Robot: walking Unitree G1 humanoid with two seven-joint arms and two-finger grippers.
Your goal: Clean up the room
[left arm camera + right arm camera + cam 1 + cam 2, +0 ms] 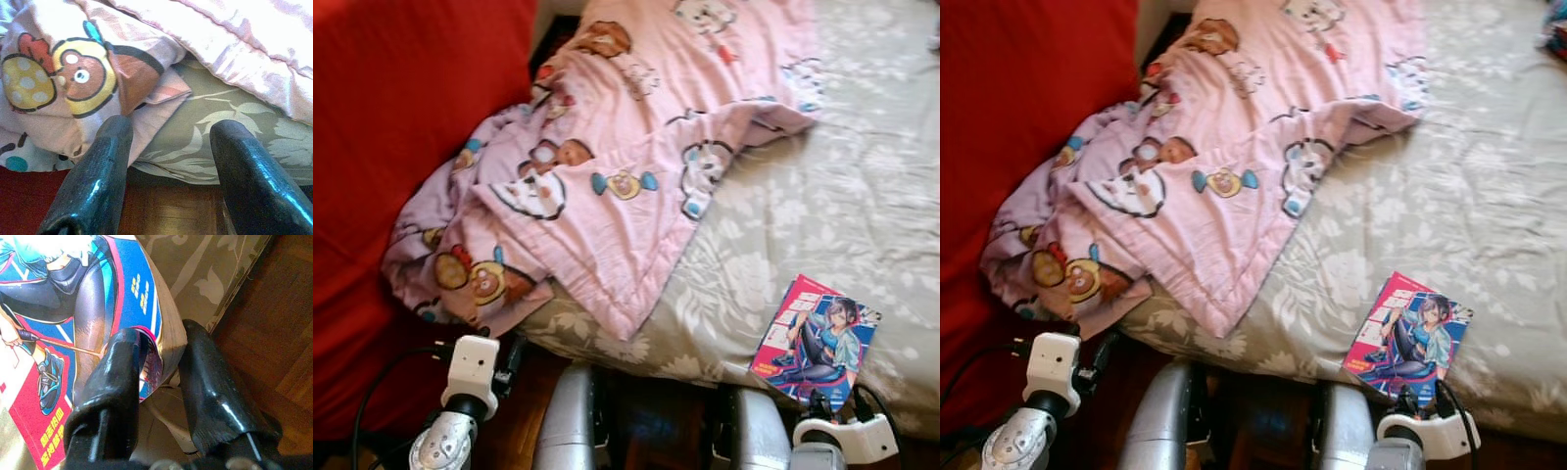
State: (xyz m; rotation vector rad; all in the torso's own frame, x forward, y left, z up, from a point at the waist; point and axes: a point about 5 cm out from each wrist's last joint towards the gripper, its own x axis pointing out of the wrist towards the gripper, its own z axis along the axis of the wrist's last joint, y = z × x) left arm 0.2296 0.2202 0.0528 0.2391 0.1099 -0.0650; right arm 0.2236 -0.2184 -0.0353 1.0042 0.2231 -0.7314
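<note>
We stood at the near edge of the bed with its grey-green floral sheet [822, 215], wooden floor under us. The glossy comic book with a pink and blue illustrated cover [815, 340] lay flat at the near right edge of that sheet, its near corner reaching the mattress edge. Our right claw [159, 367] was clenched on that corner, one black finger on the cover and the other under the page block, a hold we judged suited to lifting the book off the bed for tidying. The crumpled pink quilt printed with cartoon bears [607, 166] sprawled over the far left of the bed, its near left folds spilling over the edge against the red upholstered surface [401, 147]. Our left claw [168, 161] was released, fingers spread and empty, held low just below that hanging fold, probably placed to take the quilt next.
</note>
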